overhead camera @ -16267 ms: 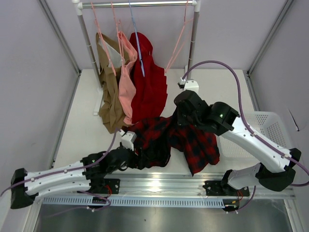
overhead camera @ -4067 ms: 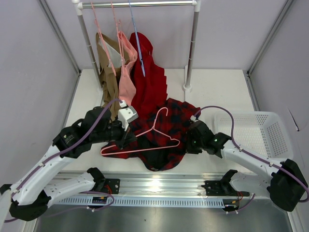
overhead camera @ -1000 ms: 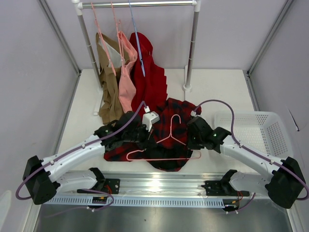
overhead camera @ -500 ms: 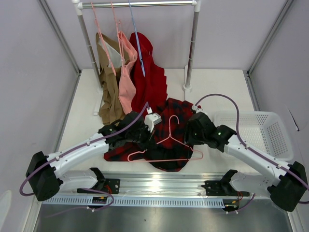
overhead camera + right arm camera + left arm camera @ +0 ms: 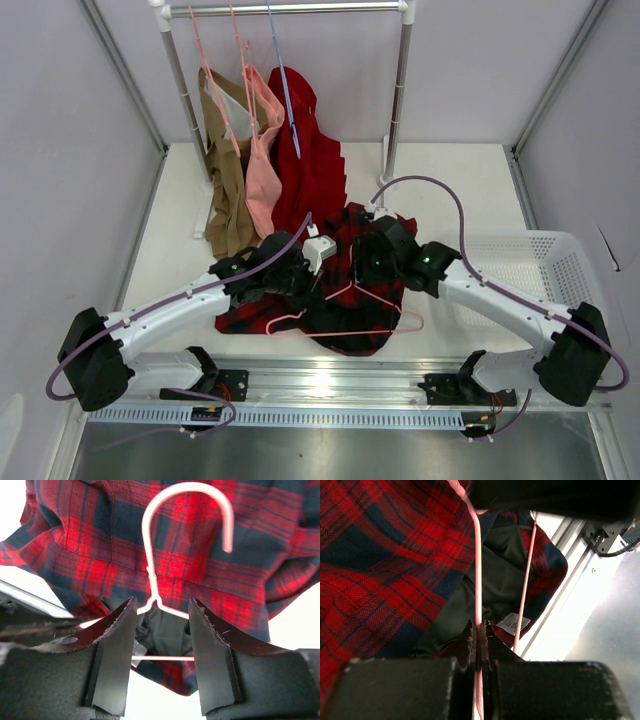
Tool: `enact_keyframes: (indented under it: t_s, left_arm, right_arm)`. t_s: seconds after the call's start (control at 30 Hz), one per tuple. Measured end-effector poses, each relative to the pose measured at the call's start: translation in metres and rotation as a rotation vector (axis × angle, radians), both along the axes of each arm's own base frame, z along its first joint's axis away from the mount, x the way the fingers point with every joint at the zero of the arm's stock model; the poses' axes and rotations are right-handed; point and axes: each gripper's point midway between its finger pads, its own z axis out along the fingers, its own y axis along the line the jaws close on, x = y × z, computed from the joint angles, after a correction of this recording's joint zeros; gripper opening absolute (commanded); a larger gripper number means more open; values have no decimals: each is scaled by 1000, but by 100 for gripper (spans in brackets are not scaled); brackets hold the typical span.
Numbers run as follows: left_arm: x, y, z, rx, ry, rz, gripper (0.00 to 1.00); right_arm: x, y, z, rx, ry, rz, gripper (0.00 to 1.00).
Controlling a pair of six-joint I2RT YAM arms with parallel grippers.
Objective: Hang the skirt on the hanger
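My left pincer (image 5: 478,630) is clamped tight on one arm of the thin pale-pink triangular wire hanger (image 5: 478,570). My right pincer (image 5: 160,612) stands apart, a finger on each side of the hanger's neck. The hanger is held above the crumpled red-and-black tartan fabric skirt (image 5: 215,575), which lies on the white table (image 5: 440,175). Beyond hangs a plain red pleated garment (image 5: 315,170).
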Motion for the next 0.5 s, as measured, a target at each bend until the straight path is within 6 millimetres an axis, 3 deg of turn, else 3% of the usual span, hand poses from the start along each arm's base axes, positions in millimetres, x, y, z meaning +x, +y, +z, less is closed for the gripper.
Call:
enact_keyframes:
  t_s: [0.2,0.5]
  left_arm:
    - [0,0,0,-2,0,-2,0]
    - [-1,-2,1,-6,-4,-7,0]
  right_arm:
    - [2,14,-19,-39,35,21,49]
    - [5,25,-24,-50,47,30,38]
